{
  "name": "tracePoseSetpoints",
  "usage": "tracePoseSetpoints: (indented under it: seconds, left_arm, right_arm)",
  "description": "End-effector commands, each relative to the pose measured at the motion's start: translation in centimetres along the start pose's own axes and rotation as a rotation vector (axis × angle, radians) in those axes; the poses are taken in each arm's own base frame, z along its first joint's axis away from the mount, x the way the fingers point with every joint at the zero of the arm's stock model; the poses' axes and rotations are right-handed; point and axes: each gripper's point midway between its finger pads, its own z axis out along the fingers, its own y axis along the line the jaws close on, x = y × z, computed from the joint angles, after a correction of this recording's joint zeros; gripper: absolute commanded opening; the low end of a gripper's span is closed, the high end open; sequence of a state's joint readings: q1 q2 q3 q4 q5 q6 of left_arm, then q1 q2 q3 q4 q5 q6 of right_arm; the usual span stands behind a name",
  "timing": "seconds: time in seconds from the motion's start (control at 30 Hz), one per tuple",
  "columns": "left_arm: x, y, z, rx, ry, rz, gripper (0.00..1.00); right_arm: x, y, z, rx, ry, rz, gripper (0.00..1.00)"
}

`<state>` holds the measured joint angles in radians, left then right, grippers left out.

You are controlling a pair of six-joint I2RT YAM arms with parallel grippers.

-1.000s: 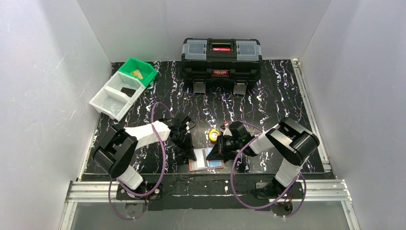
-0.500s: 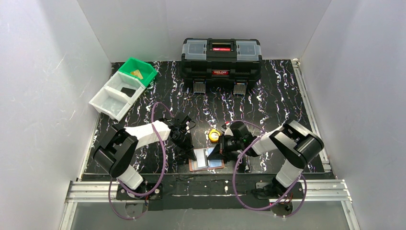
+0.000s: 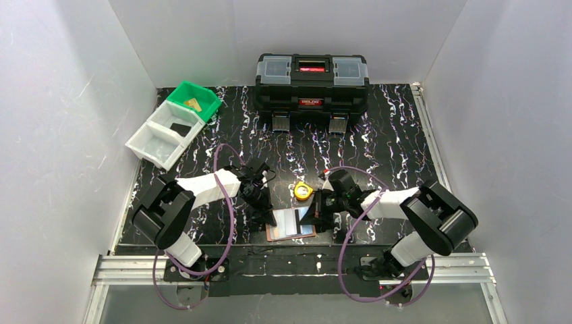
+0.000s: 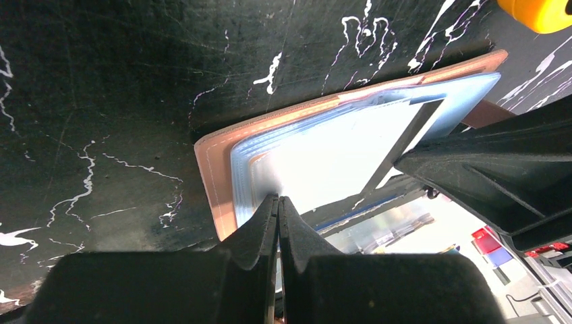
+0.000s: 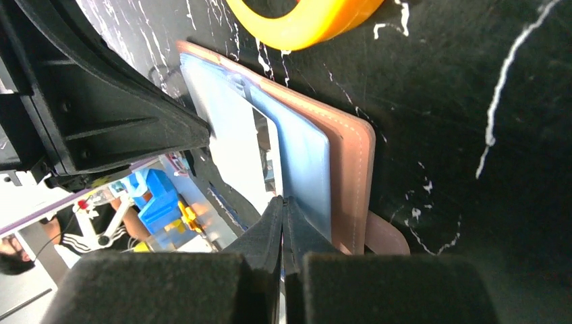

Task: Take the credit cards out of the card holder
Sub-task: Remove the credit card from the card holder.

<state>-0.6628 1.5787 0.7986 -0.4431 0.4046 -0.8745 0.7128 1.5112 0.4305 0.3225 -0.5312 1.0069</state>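
Observation:
The tan card holder (image 3: 290,231) lies open near the front edge, its pale bluish sleeves up. In the left wrist view my left gripper (image 4: 278,198) is shut on the left edge of the sleeves (image 4: 249,158), just inside the leather rim (image 4: 209,175). In the right wrist view my right gripper (image 5: 283,200) is shut on a thin edge where a whitish card (image 5: 236,142) meets a blue sleeve (image 5: 303,169). From above, the left gripper (image 3: 264,217) and the right gripper (image 3: 314,217) flank the holder. A gold-tan card (image 3: 194,103) and a black card (image 3: 179,127) lie in the bins.
A round yellow tape measure (image 3: 302,190) sits just behind the holder, between the two grippers. A large black toolbox (image 3: 311,81) stands at the back. A green bin (image 3: 181,91) and a white bin (image 3: 145,145) are at the back left. White walls enclose the table.
My right gripper has shifted right, with its elbow swinging out to the right. The lifted sleeve now lies flatter. The left arm has not moved.

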Motion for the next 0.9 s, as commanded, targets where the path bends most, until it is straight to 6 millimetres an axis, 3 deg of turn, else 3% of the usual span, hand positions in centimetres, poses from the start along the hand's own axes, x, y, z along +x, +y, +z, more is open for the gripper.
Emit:
tracePoseSetpoints:
  seconds: [0.0,0.3,0.5,0.87]
  left_arm:
    - [0.0,7.1,1.0,-0.294,-0.033,-0.011,0.00]
    - [-0.5,5.9,0.3,-0.268,-0.047,0.017,0.00]
    - [-1.3,2.9,-1.4,-0.192,-0.065,0.054,0.02]
    - [-2.6,-3.7,-7.2,0.007,-0.144,0.162,0.54]
  right_arm:
    - [-0.9,0.3,-0.8,0.042,-0.036,-0.058,0.01]
    - [-1.1,0.7,-2.1,0.070,-0.068,-0.101,0.01]
    - [-1.4,1.5,-3.0,0.058,-0.087,-0.120,0.01]
    - [-2.2,5.8,-4.8,-0.086,-0.092,-0.126,0.01]
